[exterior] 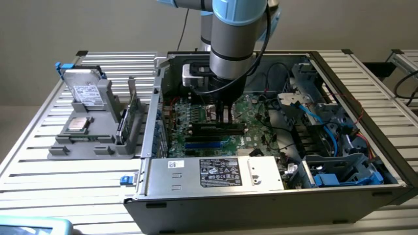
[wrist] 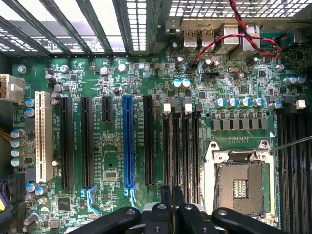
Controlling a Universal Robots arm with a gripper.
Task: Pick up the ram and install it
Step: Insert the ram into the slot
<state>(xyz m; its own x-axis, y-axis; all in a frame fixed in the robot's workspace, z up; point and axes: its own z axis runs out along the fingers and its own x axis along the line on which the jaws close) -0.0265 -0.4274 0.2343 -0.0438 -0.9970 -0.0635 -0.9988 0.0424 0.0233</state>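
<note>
Open computer case (exterior: 365, 161) lying on the slatted tabletop (exterior: 65, 181), with the arm reaching in from above. We see the end effector (wrist: 171, 189) low over the motherboard (wrist: 112, 73). Its two dark fingers (wrist: 165, 204) are pressed together, and no board is visible between them. They hang just above the near end of the black memory slots (wrist: 180, 146), whose long axes run straight away from the fingertips. The processor socket (wrist: 241, 187) sits just beside these slots, and the blue slot (wrist: 127, 141) lies on their other side.

The ram (exterior: 123, 125) is, as far as we can judge from a thin edge-on shape, the short green stick standing on edge in the grey fixture (exterior: 78, 142). The fixture is outside the case, toward the exterior view's left of the end effector (exterior: 218, 115). The stick's long axis appears to run roughly square to the case side wall (exterior: 156, 98). That wall stands between stick and fingers.

The taller green expansion card (exterior: 133, 105) stands just beside the ram, on the case side of it. A hard drive (exterior: 85, 93) leans in the fixture farther out. Red and black cables (wrist: 229, 36) cross the far edge of the motherboard, well apart from the fingers.
</note>
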